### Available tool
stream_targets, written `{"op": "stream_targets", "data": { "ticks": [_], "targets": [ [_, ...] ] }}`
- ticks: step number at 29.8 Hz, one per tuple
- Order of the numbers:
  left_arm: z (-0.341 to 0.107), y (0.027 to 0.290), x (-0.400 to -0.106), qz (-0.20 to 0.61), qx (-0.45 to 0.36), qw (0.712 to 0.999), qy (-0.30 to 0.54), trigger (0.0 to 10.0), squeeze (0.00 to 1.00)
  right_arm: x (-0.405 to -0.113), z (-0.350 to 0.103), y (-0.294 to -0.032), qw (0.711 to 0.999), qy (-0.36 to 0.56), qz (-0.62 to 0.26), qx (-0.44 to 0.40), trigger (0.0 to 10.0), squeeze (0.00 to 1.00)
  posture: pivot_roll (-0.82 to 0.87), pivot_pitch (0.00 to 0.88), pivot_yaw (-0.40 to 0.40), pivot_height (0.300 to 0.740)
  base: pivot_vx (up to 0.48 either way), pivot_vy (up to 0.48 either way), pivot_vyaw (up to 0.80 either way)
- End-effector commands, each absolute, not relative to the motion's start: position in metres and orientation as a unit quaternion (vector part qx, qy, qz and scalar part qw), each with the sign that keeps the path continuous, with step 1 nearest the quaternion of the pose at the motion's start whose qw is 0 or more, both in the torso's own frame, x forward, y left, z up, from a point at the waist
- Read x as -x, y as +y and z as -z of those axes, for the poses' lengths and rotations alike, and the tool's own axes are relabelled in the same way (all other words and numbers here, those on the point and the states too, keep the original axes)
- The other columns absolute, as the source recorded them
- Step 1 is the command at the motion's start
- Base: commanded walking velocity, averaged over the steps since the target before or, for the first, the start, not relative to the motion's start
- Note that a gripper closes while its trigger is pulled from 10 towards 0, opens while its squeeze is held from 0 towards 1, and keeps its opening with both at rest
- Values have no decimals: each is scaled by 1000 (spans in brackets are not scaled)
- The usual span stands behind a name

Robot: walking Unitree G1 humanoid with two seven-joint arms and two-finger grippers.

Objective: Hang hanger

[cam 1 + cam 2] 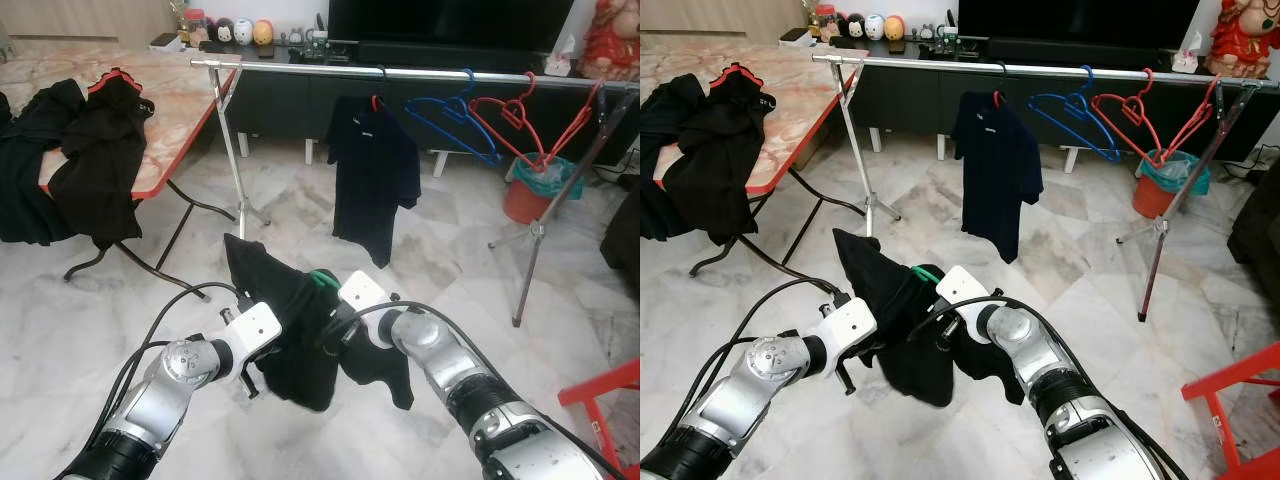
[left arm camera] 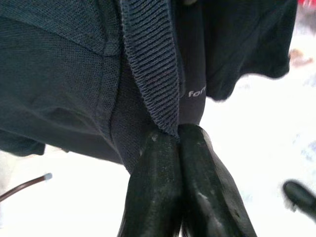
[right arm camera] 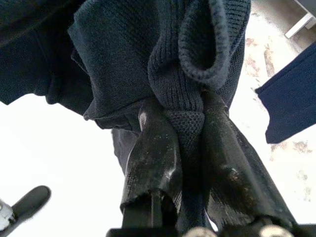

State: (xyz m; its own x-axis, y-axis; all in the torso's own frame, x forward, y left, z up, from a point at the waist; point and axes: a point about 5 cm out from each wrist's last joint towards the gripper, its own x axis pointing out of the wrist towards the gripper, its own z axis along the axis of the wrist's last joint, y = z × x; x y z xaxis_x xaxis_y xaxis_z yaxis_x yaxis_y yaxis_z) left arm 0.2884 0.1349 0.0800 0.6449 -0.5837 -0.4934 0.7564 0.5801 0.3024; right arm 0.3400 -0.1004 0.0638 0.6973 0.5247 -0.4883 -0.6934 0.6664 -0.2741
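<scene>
Both silver arms reach in from six o'clock of the head views and meet on a dark shirt (image 1: 290, 330) held up between them over the marble floor (image 1: 80, 330). Its cloth bunches at the centre, and a bit of green hanger (image 1: 322, 277) peeks out at its top edge, just beside the right wrist. At seven o'clock the left gripper (image 2: 174, 137) has its fingers (image 2: 158, 177) pressed together on the shirt's ribbed collar edge (white lettering shows on the fabric just beside them). At five o'clock the right gripper (image 3: 185, 123) clamps a thick fold of the same knit between its fingers (image 3: 153, 148).

Towards twelve o'clock a metal clothes rail (image 1: 420, 72) spans the room well beyond the arms. Another dark shirt (image 1: 372, 180) hangs from it, with a blue hanger (image 1: 450, 120) and red hangers (image 1: 530, 115) bare further along towards one o'clock. At ten o'clock a pink-topped counter (image 1: 170, 100) carries a heap of black clothes (image 1: 70, 150).
</scene>
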Motion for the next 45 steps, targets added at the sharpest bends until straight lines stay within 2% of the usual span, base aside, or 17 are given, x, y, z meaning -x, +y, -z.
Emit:
{"op": "stream_targets", "data": {
  "ticks": [1, 7, 9, 13, 14, 15, 18, 22, 25, 26, 29, 30, 33, 43, 45],
  "targets": [
    [-72, 140, -284, 384, -237, 871, 196, 10000, 1000, -355, -90, -101, 914, 136, -325, 203, 0, 0, 62, 0, -32, 740, 0, 0, 0],
    [-85, 137, -291, 367, -210, 893, 154, 10000, 1000, -350, -87, -94, 900, 138, -358, 206, 0, 0, 62, 0, -32, 740, 0, 0, 0],
    [-92, 136, -293, 368, -190, 900, 135, 10000, 1000, -344, -82, -91, 885, 143, -385, 220, 0, 0, 63, 0, -32, 740, 0, 0, 0],
    [-98, 136, -293, 371, -177, 904, 119, 10000, 1000, -339, -79, -90, 872, 146, -412, 220, 0, 0, 65, 0, -33, 740, 0, 0, 0],
    [-102, 137, -293, 373, -176, 905, 110, 10000, 1000, -335, -77, -90, 858, 143, -437, 228, 0, 0, 69, 0, -35, 740, 0, 0, 0],
    [-107, 142, -295, 362, -182, 909, 97, 10000, 1000, -333, -76, -95, 847, 141, -451, 244, 0, 0, 71, 0, -38, 740, 0, 0, 0],
    [-117, 158, -301, 322, -184, 925, 80, 10000, 1000, -335, -74, -108, 842, 158, -442, 266, 0, 0, 70, 0, -40, 740, 0, 0, 0],
    [-138, 165, -300, 323, -124, 937, 43, 10000, 1000, -337, -72, -125, 835, 177, -431, 292, 0, 0, 77, 0, -43, 740, 0, 0, 0],
    [-153, 161, -286, 398, -64, 915, 25, 10000, 1000, -339, -74, -143, 834, 187, -421, 305, 0, 0, 78, 0, -43, 740, 0, 0, 0],
    [-153, 161, -286, 398, -64, 915, 25, 10000, 1000, -339, -74, -143, 834, 187, -421, 305, 0, 0, 78, 0, -43, 740, 0, 0, 0],
    [-157, 155, -272, 463, -42, 885, 29, 10000, 1000, -340, -78, -149, 831, 184, -424, 309, 0, 0, 75, 0, -41, 740, 0, 0, 0],
    [-157, 155, -272, 463, -42, 885, 29, 10000, 1000, -340, -78, -149, 831, 184, -424, 309, 0, 0, 75, 0, -41, 740, 0, 0, 0],
    [-151, 159, -275, 455, -74, 886, 46, 10000, 1000, -339, -80, -149, 824, 177, -442, 308, 0, 0, 78, 0, -41, 740, 0, 0, 0],
    [-134, 162, -267, 508, -167, 837, 115, 10000, 1000, -325, -83, -150, 755, 165, -548, 320, 0, 0, 69, 0, -41, 740, 0, 0, 0],
    [-134, 161, -267, 508, -175, 836, 113, 10000, 1000, -325, -84, -151, 754, 166, -549, 321, 0, 0, 69, 0, -41, 740, 0, 0, 0]
  ]
}}
